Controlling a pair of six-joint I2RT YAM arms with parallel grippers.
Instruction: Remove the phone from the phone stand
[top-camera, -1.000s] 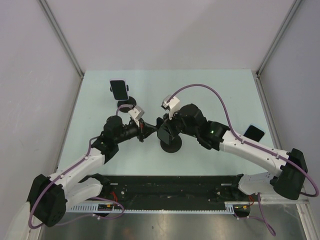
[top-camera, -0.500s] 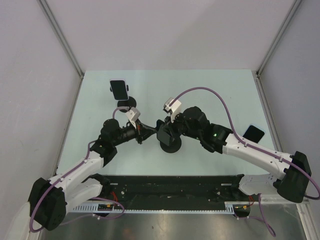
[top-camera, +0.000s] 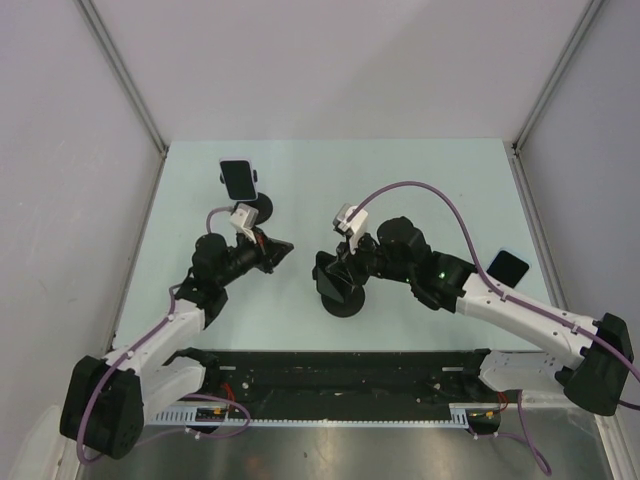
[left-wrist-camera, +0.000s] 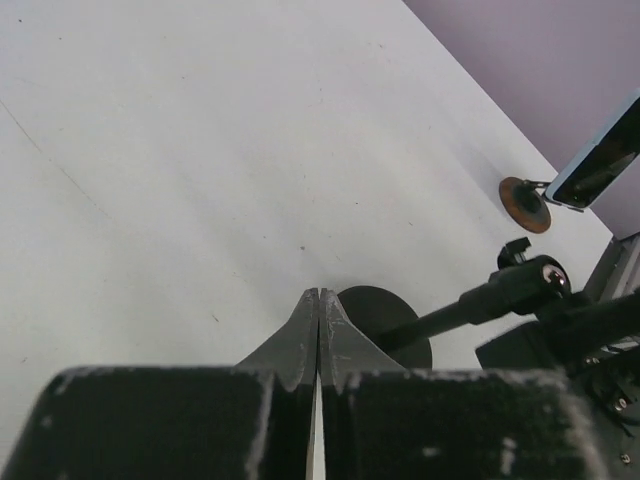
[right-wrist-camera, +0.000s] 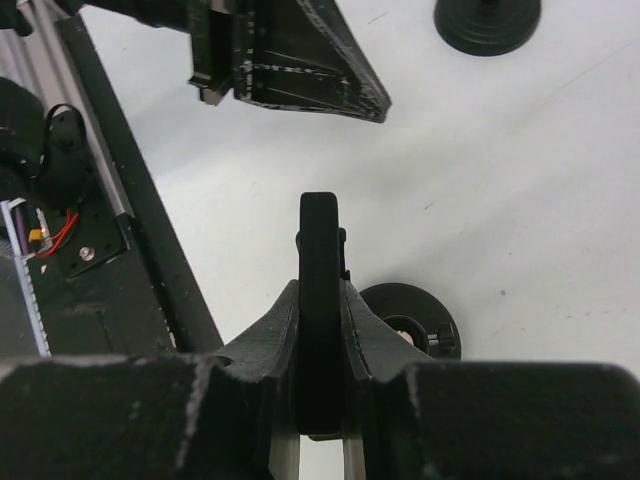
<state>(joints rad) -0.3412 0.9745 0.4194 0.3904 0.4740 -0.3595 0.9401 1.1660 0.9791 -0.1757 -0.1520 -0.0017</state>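
Note:
My right gripper (top-camera: 330, 272) (right-wrist-camera: 320, 292) is shut on a black phone (right-wrist-camera: 320, 230), seen edge-on between the fingers. It holds the phone high above the round black base of the phone stand (top-camera: 341, 300) (right-wrist-camera: 410, 318). I cannot tell whether the stand's clamp still grips the phone. My left gripper (top-camera: 283, 247) (left-wrist-camera: 318, 296) is shut and empty, a short way left of the stand. In the left wrist view, the stand's base (left-wrist-camera: 392, 318) and its slanted arm (left-wrist-camera: 470, 305) lie just beyond the fingertips.
A second phone (top-camera: 238, 178) sits on its own stand (top-camera: 256, 210) at the back left. A third phone (top-camera: 508, 266) (left-wrist-camera: 603, 158) stands at the right. A black rail (top-camera: 330, 370) runs along the near edge. Grey walls enclose the table.
My left arm has pulled back to the left, away from the stand, gripper still shut. My right gripper has stayed shut on the phone and shifted slightly toward the near edge.

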